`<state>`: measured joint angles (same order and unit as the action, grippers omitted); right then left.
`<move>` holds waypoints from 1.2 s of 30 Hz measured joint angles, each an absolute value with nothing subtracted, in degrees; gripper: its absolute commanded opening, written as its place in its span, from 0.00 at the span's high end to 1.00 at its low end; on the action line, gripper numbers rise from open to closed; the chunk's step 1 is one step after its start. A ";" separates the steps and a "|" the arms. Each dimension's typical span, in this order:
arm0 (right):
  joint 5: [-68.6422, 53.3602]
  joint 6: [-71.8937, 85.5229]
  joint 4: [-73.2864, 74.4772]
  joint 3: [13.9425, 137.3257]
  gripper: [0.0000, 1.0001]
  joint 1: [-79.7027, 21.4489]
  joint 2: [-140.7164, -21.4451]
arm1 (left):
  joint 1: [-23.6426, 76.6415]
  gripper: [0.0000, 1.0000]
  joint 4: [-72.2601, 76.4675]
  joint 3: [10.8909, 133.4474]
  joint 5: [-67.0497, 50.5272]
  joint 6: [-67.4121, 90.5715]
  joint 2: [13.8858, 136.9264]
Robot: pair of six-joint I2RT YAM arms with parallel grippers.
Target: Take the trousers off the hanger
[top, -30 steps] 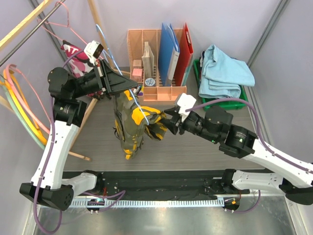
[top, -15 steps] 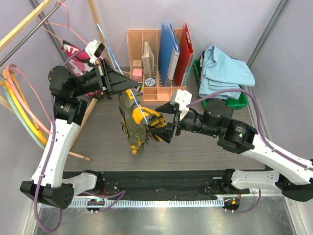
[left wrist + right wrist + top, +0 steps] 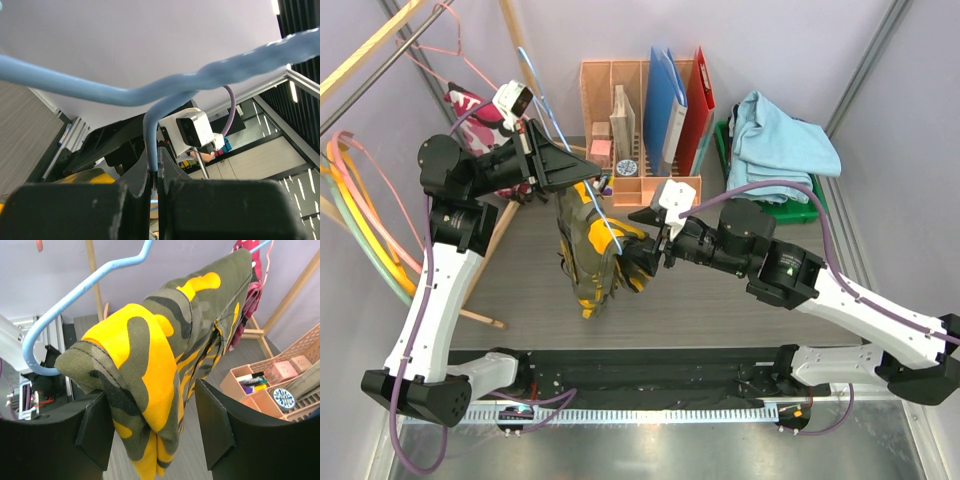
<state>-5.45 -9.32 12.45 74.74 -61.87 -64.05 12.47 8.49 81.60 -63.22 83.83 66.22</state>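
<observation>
Top view first: the yellow-olive camouflage trousers [image 3: 588, 262] hang over the middle of the counter [image 3: 700, 300], a touch toward 9 o'clock from its centre. They are draped over a light blue hanger [image 3: 603, 222], their lower end reaching down toward 6 o'clock.

The left end effector [image 3: 592, 180] comes in from 10 o'clock above the garment. Its wrist view shows the jaws of the left end effector [image 3: 156, 185] pressed tight together on the blue wire of the hanger [image 3: 150, 92], right at the neck where the wire twists. That is a firm pinch on the hanger.

Over from 3 o'clock reaches the right end effector [image 3: 642, 262], nose up against the side of the trousers. In its own camera the right end effector [image 3: 155, 425] stands well apart. One finger [image 3: 95, 427] and the other sit on either side of a hanging fold of the trousers [image 3: 150, 355]. The cloth is between them, but they are not closed on it. The blue wire of the hanger [image 3: 75, 295] curves past at 10 o'clock in that view.

At the far edge of the counter, at 12 o'clock, stands a peach organiser [image 3: 620, 190]. At 2 o'clock a green bin [image 3: 745, 210] holds light blue cloth [image 3: 780, 145]. Pink camouflage trousers [image 3: 470, 108] hang at 10 o'clock, behind the left arm.
</observation>
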 measured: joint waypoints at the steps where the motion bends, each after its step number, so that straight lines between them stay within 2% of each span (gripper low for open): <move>1: -5.39 -9.50 11.33 74.15 0.33 -61.93 -63.92 | 12.47 1.00 8.67 81.60 -63.22 83.94 66.22; 6: -5.10 -10.39 5.04 70.19 0.33 -62.43 -63.64 | 12.47 1.00 9.85 81.60 -63.24 84.75 66.22; 9: -4.73 -10.63 -1.19 66.22 0.28 -62.72 -63.64 | 12.47 1.00 10.76 81.60 -63.26 85.32 66.22; 11: -3.99 -10.90 -6.28 62.94 0.29 -62.94 -63.66 | 12.47 1.00 11.00 81.60 -63.26 85.58 66.22; 14: -1.85 -11.88 -13.17 59.44 0.37 -63.07 -64.55 | 12.47 1.00 11.16 81.60 -63.29 86.11 66.22; 19: 1.85 -13.41 -20.03 59.42 0.67 -63.64 -68.47 | 12.45 1.00 11.84 81.60 -63.16 86.32 66.15; 20: 2.22 -13.54 -20.32 59.72 0.80 -63.66 -69.01 | 12.47 1.00 11.94 81.60 -63.09 86.32 66.11; 24: 2.76 -13.61 -20.75 61.17 0.99 -63.64 -70.08 | 12.47 1.00 12.58 81.60 -62.96 86.48 66.04; 36: 11.53 -6.66 -20.67 66.98 0.99 -63.66 -70.78 | 12.49 1.00 10.13 81.52 -62.54 82.78 64.34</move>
